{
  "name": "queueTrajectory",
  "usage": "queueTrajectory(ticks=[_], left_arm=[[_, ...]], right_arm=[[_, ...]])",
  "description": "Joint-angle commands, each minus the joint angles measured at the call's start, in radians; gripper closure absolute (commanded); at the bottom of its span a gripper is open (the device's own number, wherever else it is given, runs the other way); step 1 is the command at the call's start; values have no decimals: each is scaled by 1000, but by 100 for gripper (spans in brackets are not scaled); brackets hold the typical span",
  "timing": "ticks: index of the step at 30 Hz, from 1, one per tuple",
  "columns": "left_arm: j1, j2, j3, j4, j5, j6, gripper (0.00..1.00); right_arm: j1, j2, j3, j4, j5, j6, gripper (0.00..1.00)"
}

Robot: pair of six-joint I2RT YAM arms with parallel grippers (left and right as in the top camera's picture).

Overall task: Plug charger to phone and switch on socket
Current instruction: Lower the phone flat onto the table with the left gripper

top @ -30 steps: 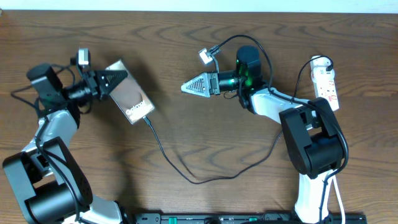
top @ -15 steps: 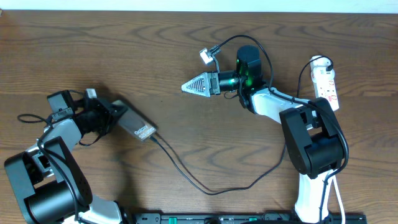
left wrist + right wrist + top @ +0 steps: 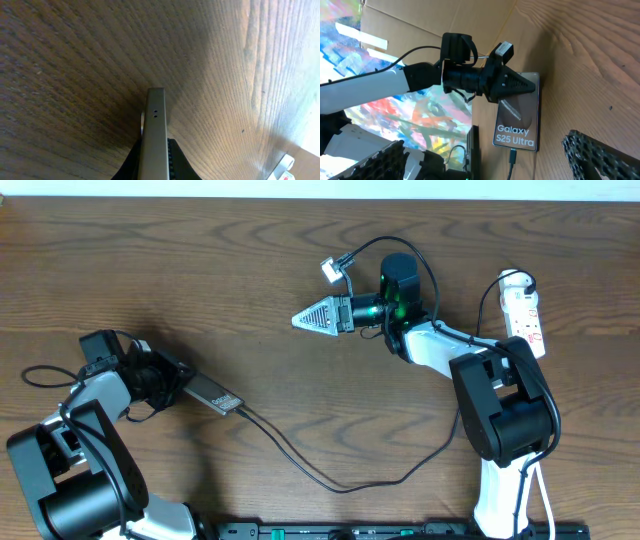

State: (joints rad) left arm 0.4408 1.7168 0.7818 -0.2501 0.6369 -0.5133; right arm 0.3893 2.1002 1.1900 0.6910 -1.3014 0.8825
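Overhead, the left gripper is pinching the Galaxy phone on edge, left of the socket; the charger is seemingly sitting in its port. The right gripper is hovering spread between them. Moving the phone farther from the socket risks tugging the charger loose

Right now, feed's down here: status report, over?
Left claw shut on dark flat phone, thin black cable plugged in. Right claw open, empty. White power strip untouched.
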Motion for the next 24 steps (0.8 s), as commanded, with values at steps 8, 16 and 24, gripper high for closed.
queueTrajectory(ticks=[8,16,24], left_arm=[[4,1,7,-24,-74,23,68],[4,1,7,-34,-73,23,63],[4,1,7,-52,-73,23,62]], right_arm=[[0,-8,13,-3,2,3,1],[0,-8,13,-3,2,3,1],[1,-8,13,-3,2,3,1]])
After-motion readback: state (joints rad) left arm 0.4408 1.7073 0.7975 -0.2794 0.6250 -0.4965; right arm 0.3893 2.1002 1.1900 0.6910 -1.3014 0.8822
